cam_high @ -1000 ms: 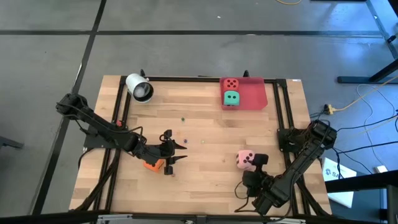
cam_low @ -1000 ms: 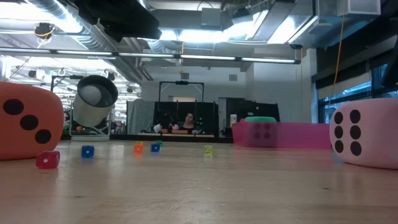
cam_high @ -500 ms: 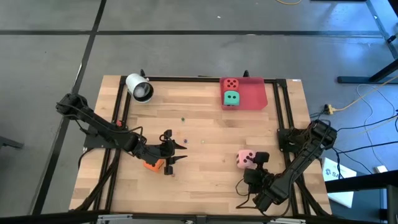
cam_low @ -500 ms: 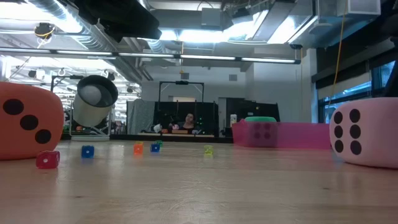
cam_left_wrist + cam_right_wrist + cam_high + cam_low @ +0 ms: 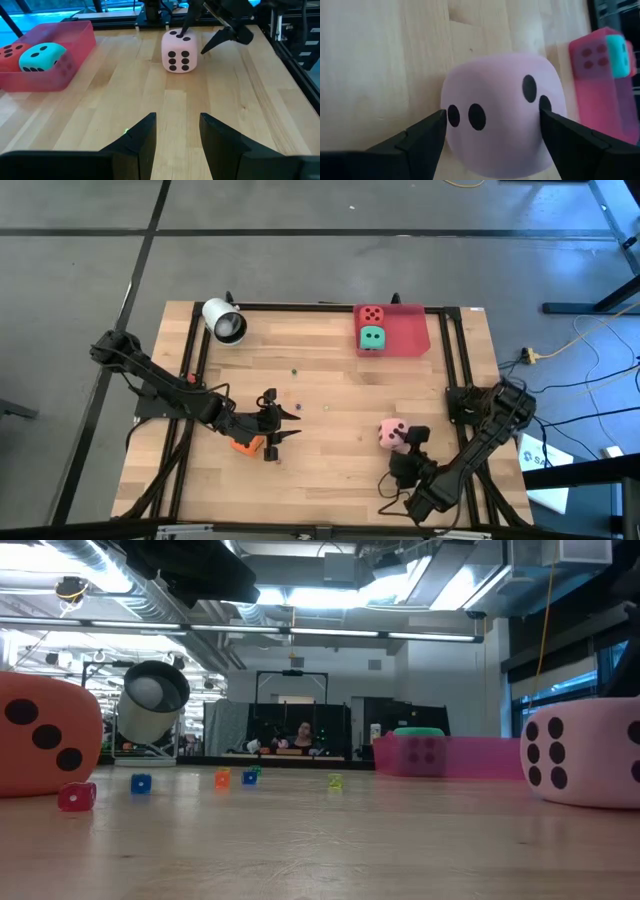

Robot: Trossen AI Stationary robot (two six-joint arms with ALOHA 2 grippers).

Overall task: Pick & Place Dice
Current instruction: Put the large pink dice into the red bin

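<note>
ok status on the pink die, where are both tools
Right tool open, fingers straddling pink die on the table. Left tool open beside orange die, holding nothing. Red die and green die in red tray. Nothing in the way.

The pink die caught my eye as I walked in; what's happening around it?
The right arm's tool is open around the pink die, one finger on each side, on the table. The red die and green die already sit in the red tray. The left tool is beside the orange die, open, with nothing in it.
</note>
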